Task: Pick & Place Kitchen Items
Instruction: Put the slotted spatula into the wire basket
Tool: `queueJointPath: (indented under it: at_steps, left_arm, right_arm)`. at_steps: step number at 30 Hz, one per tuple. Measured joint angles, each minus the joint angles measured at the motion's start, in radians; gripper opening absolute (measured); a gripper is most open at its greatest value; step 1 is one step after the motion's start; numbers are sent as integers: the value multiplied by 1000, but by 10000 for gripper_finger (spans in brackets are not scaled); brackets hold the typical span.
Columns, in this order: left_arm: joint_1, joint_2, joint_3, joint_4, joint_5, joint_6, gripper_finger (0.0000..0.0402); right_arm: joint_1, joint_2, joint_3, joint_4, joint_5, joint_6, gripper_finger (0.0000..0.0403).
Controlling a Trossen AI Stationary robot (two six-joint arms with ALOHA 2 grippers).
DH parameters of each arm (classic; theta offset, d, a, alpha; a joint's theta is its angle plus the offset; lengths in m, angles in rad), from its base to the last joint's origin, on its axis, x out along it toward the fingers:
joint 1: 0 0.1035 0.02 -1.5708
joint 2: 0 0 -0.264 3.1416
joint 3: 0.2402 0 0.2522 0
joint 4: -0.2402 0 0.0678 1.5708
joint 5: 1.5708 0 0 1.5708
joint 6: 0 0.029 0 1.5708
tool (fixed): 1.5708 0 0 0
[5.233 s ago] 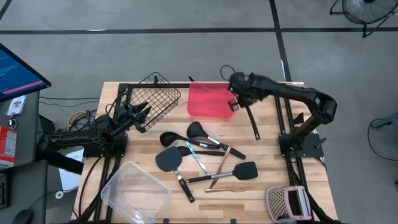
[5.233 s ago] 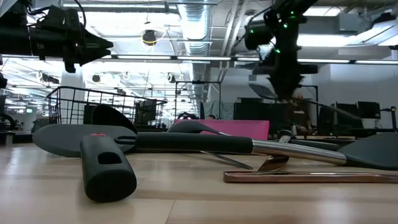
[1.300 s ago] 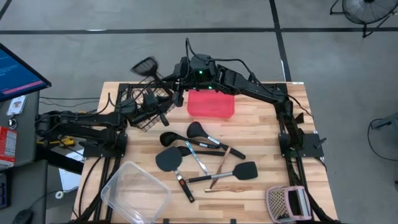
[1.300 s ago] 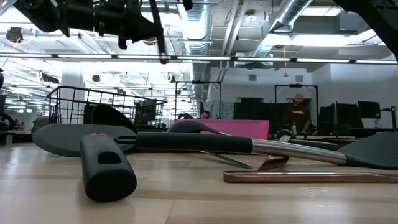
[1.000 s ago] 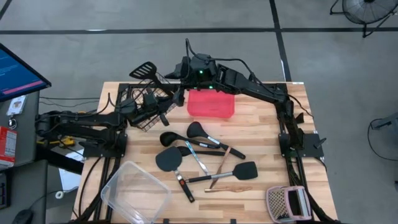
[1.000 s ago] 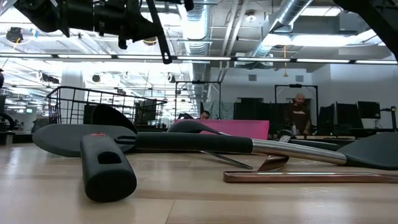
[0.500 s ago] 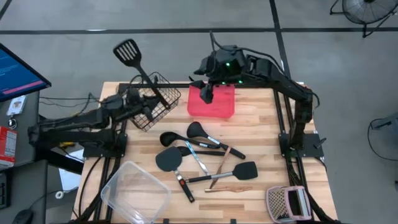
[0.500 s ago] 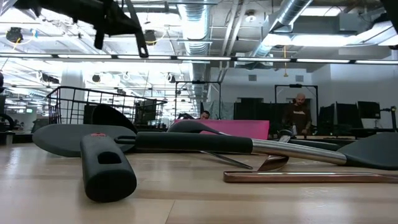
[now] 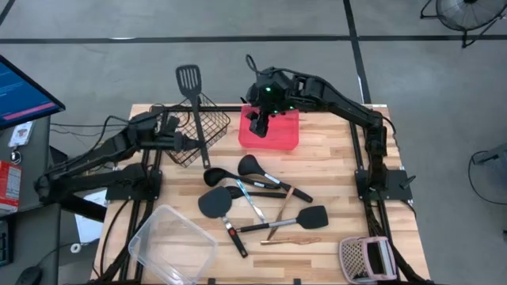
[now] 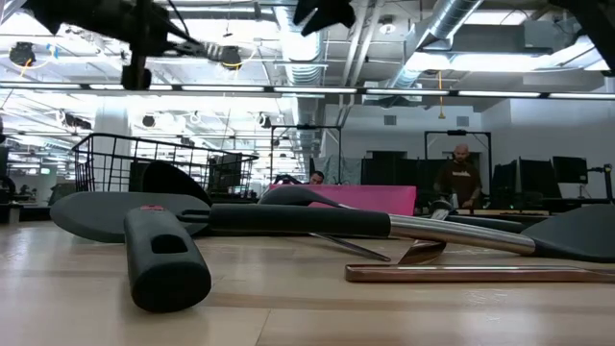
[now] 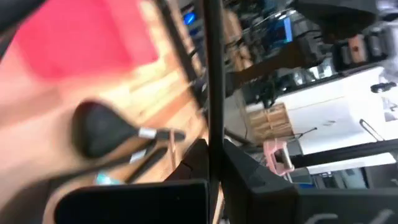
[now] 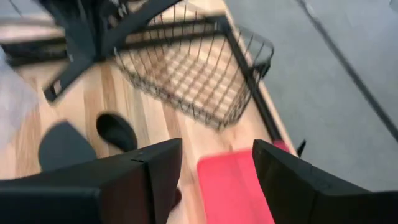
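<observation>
My left gripper (image 9: 188, 141) is shut on a black slotted turner (image 9: 188, 77) and holds it over the black wire basket (image 9: 212, 128) at the table's far left. My right gripper (image 9: 258, 120) stands open with nothing in it, above the red tray (image 9: 283, 136); its own view shows its fingers (image 12: 158, 171) apart over the tray (image 12: 233, 180). Several other kitchen items lie flat on the table's middle: black spoons (image 9: 249, 165), a black spatula (image 9: 214, 203), a black turner (image 9: 312, 215), slim silver pieces (image 9: 252, 202) and copper sticks (image 9: 289, 238). My left gripper pinches the turner's thin handle (image 11: 212, 149) between its two fingers, on the half away from the head. The fingers come about level from the table's left and lie across the handle (image 9: 199, 134). The turner is lifted clear, head toward the far edge.
A clear tub (image 9: 173, 247) stands at the near left corner, and a pinkish mesh item (image 9: 366, 257) lies at the near right. The metal frame posts (image 9: 372, 142) rise on both sides. People sit in the room behind the table (image 10: 461, 178).
My right gripper has drawn back from the basket toward the table's right and now hangs over the red tray. My left gripper has rolled and shifted with the turner. The turner's head has swung to the right, still out past the far edge.
</observation>
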Motion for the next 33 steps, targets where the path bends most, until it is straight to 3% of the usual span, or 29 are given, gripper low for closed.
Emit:
queueJointPath:
  at_steps: [6,12,18,21,28,33]
  left_arm:
    - [109,-5,-1,-24,229,-96,0]
    - [108,-50,-1,-18,626,-116,0]
    - [23,-158,-1,-14,765,-204,0]
    - [-17,-195,0,-11,740,-256,0]
    - [-4,-142,0,-10,484,-298,0]
    - [40,-53,0,-10,452,-304,0]
  right_arm:
    - [8,-4,0,-41,-3,13,190]
    - [13,-13,2,-73,-3,16,184]
    - [5,-12,2,-78,-3,1,181]
    - [5,-12,2,-82,-2,6,178]
    - [1,-12,2,-110,-3,27,175]
    - [0,-12,2,-95,-2,27,175]
